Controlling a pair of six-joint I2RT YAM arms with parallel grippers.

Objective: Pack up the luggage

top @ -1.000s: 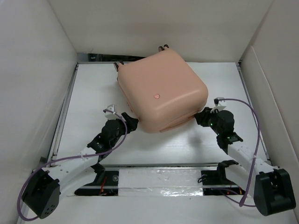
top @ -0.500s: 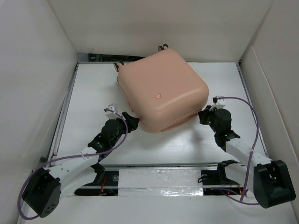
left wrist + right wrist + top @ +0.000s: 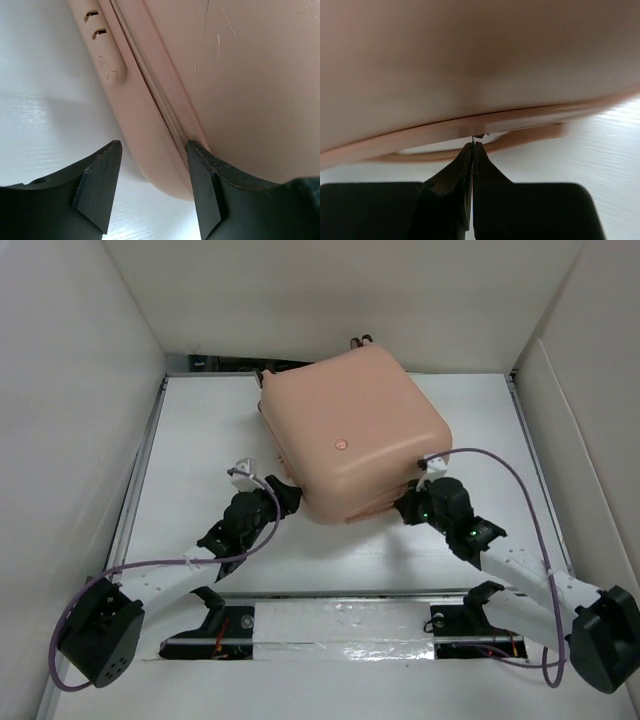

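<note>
Your right hand [image 3: 408,508] has swung in from the side to the near-right edge of the luggage [image 3: 350,430] and snapped fully shut at the seam. The wrist view shows a tiny glint at its tips, maybe the zip pull, but I can't confirm it's held. Your left hand [image 3: 285,495] has barely changed: about half open, straddling the lower shell at the near-left corner, one finger [image 3: 202,170] against the zipper [image 3: 150,85], gripping nothing. The luggage lies flat with its lid shut, mid-surface [image 3: 200,440] toward the back, nudged slightly right. Looks like the zipping stage, so packing is nearly done. Check the pull is actually caught.
</note>
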